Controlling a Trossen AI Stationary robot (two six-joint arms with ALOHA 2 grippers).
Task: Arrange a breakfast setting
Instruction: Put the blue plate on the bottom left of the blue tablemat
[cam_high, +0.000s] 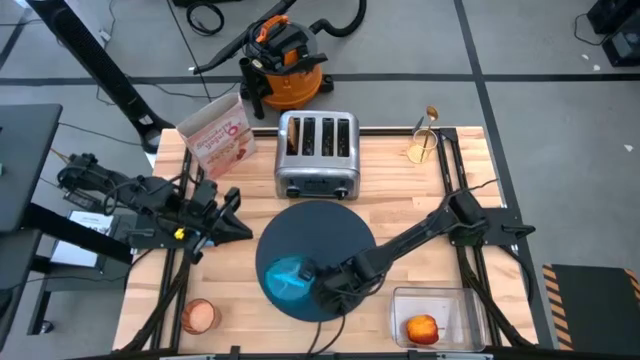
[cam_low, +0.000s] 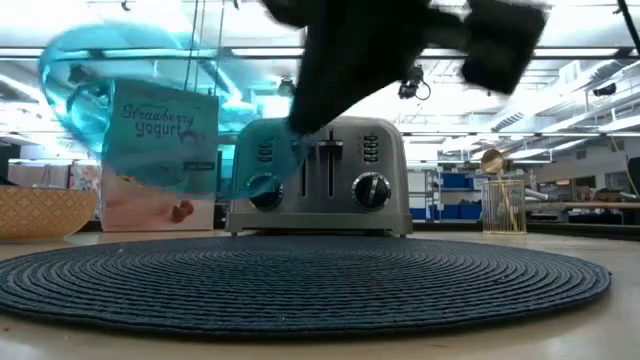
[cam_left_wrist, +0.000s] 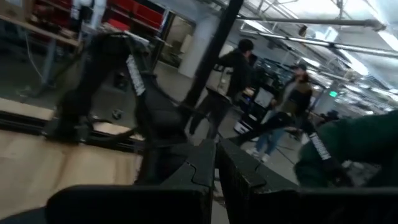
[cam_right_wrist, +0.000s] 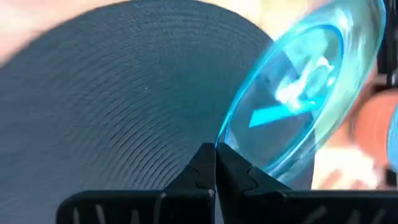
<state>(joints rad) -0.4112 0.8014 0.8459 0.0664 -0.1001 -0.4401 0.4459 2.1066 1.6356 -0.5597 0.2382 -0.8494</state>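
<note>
We see the right gripper (cam_high: 318, 287) over the near left part of the round mat (cam_high: 335, 225), its jaws pinched together on the rim of the translucent blue plate (cam_high: 288, 279), which hangs tilted above the mat in the low view. The left gripper (cam_high: 232, 215) waits beside the mat's left edge, fingers closed on nothing. The toaster (cam_high: 317, 155) stands behind the mat, the strawberry yogurt box (cam_high: 216, 135) to its left, the copper cup (cam_high: 199, 316) at the near left corner, the apple (cam_high: 422, 328) in a clear bin (cam_high: 460, 300) near right
</note>
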